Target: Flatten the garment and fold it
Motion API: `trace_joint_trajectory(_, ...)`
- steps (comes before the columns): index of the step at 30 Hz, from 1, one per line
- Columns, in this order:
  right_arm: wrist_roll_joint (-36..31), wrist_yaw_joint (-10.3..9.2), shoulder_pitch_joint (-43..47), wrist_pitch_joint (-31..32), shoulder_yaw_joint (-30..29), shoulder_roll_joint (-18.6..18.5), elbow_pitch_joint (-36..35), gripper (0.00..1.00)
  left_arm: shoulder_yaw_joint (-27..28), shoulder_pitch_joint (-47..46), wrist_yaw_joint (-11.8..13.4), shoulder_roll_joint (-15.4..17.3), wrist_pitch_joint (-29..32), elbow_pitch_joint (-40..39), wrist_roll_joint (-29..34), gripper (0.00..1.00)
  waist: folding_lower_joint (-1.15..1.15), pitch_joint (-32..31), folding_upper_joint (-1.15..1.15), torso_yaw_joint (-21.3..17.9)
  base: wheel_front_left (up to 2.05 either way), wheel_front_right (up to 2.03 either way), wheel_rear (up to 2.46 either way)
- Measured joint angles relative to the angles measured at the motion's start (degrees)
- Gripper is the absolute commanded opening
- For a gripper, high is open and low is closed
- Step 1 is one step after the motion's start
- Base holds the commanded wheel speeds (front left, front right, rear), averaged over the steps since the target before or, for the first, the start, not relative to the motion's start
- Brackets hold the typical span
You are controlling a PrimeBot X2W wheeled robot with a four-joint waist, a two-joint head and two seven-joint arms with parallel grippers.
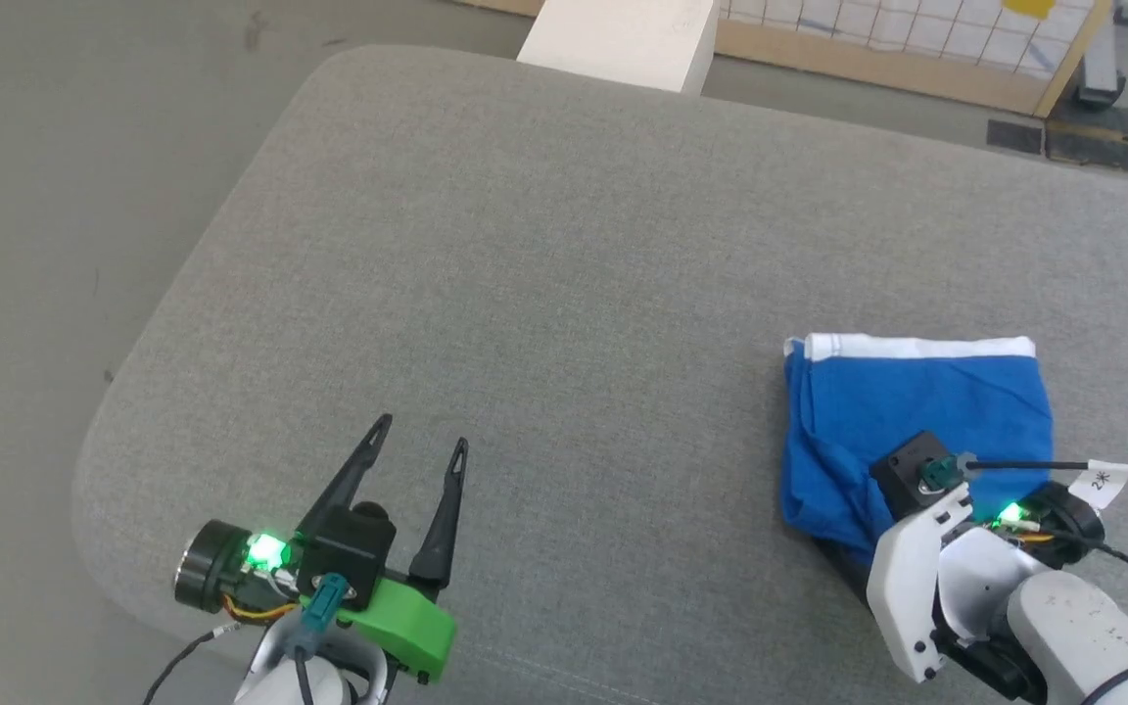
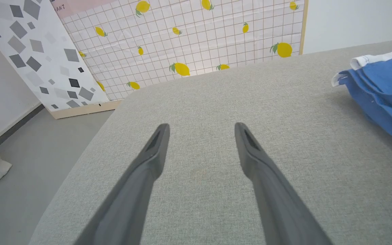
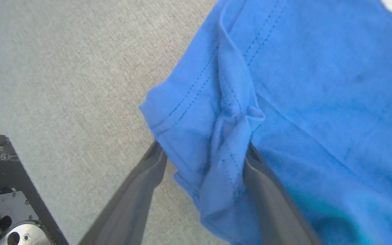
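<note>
At the near left edge: your left gripper (image 1: 424,431) sits well above the grey cushion (image 1: 564,245), both dark fingers spread wide above bare upholstery.
Left gripper to garment: well apart; from its wrist camera you see the blue cloth off to the right.
Near right: your right gripper (image 3: 202,146) is down on the near edge of the garment (image 1: 916,401), its pale wrist covering that part in your head view.
Right fingers: parted, not pinched, with a bunched, stitched fold of blue cloth lying between them.
Garment: a compact, roughly square blue bundle on the cushion's right side, close to the front edge.
White band (image 1: 916,346): runs along the bundle's far edge.
Beyond the cushion: a white block (image 1: 623,39) and a lemon-print panel (image 2: 196,34).
</note>
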Motion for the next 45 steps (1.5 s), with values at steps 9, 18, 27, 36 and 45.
trace_joint_trajectory(9, 7.42, 0.0, -1.93, -0.81, 0.33, 0.11, -1.14, 1.0, 0.33, 0.47, -0.24, 0.52, -0.05, 0.64, -1.1, 1.0, 0.0, -2.7, 0.0, -2.78, 0.0, 0.0, 0.0)
trace_joint_trajectory(18, 11.65, 0.0, -2.77, -3.23, -9.89, -2.37, -8.61, 1.0, 2.2, 1.95, -0.03, 2.15, -0.07, -0.33, -3.1, 1.0, 0.0, -5.32, 0.0, -7.81, 0.0, 0.0, 0.0)
trace_joint_trajectory(27, 3.44, 0.0, 0.7, -12.8, -24.63, -2.21, -12.27, 1.0, 5.49, 2.69, 1.47, 2.65, -0.22, -1.98, -5.53, 1.0, 0.0, -5.7, 0.0, -13.03, 0.0, 0.0, 0.0)
trace_joint_trajectory(36, -5.61, 0.0, 11.6, -20.27, -37.28, 6.69, -17.06, 1.0, 6.86, 2.75, 2.03, 2.98, -0.24, -2.7, -7.24, 1.0, 0.0, -4.45, 0.0, -15.98, 0.0, 0.0, 0.0)
trace_joint_trajectory(45, -9.82, 0.0, 19.73, -22.15, -38.65, 13.86, -22.64, 1.0, 7.42, 4.03, 2.3, 2.94, -0.56, -3.09, -7.32, 1.0, 0.0, -4.33, 0.0, -16.41, 0.0, 0.0, 0.0)
